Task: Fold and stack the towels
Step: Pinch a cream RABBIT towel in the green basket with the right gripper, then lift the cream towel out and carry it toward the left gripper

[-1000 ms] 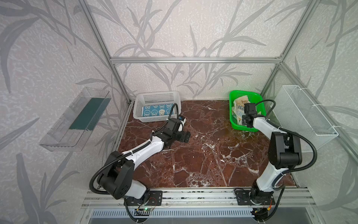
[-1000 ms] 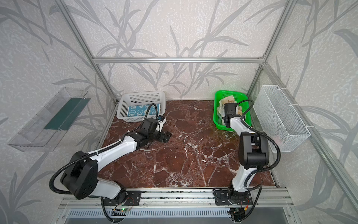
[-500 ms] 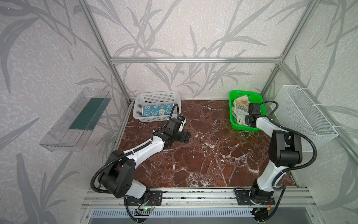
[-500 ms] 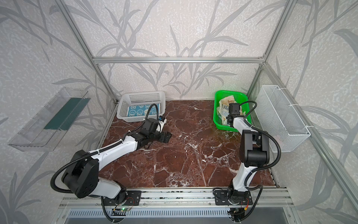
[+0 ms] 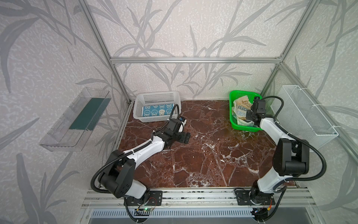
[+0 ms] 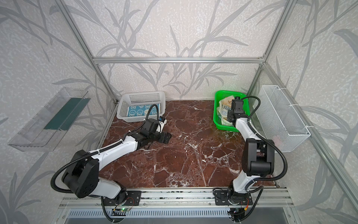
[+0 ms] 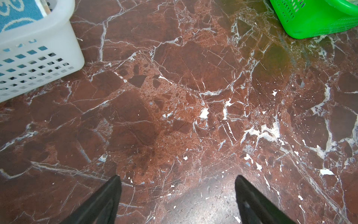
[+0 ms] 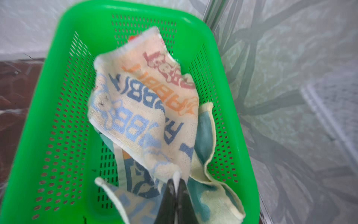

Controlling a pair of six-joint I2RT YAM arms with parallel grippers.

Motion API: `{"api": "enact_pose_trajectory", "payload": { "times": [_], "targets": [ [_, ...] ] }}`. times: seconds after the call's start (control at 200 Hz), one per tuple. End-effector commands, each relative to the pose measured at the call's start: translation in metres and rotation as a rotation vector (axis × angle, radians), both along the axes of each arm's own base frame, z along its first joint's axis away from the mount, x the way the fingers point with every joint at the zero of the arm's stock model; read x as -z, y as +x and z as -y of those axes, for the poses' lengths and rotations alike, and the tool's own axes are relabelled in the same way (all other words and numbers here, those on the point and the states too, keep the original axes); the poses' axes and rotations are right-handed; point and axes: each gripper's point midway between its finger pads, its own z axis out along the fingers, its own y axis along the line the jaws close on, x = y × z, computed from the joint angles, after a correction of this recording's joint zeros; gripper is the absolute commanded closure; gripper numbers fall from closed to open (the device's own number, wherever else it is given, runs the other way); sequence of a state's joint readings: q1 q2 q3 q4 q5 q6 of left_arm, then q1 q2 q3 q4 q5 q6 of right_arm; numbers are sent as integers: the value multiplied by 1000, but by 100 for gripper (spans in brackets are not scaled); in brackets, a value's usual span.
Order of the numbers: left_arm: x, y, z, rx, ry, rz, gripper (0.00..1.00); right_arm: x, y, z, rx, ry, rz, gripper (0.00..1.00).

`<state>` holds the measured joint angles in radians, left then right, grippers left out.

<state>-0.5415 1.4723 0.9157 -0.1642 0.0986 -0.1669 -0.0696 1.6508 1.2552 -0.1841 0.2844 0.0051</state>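
A crumpled cream towel (image 8: pixel 143 100) with blue, orange and red-brown "RABBIT" lettering lies in the green basket (image 8: pixel 64 116), also seen in both top views (image 5: pixel 241 108) (image 6: pixel 224 108). A teal and pale yellow towel (image 8: pixel 205 135) lies partly under it. My right gripper (image 8: pixel 176 179) (image 5: pixel 249 116) is inside the basket, shut on a white edge of the lettered towel. A flat blue towel with cream rabbit faces (image 5: pixel 157 111) (image 7: pixel 17 13) lies in the white basket (image 5: pixel 157 97). My left gripper (image 7: pixel 177 178) (image 5: pixel 186 136) hovers open over bare marble, holding nothing.
The red-brown marble tabletop (image 5: pixel 203 155) stretches between the two baskets. A white wire basket (image 5: pixel 308 114) hangs on the right wall. A clear plastic tray (image 5: pixel 77 120) hangs on the left wall. Aluminium frame posts stand at the back corners.
My right gripper has gone from open to shut, pinching the lettered towel's edge in the green basket. The left arm has stayed where it was.
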Motion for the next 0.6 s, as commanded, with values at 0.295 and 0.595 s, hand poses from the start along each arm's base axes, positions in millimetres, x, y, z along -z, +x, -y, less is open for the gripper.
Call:
{"api": "enact_pose_trajectory", "payload": {
  "times": [0.295, 0.595],
  "targets": [
    [-15, 11, -5, -42, 24, 96, 9, -170, -31, -143, -577, 60, 350, 100],
    [-17, 8, -3, -39, 0, 93, 9, -213, -65, -215, -772, 115, 445, 100]
  ]
}}
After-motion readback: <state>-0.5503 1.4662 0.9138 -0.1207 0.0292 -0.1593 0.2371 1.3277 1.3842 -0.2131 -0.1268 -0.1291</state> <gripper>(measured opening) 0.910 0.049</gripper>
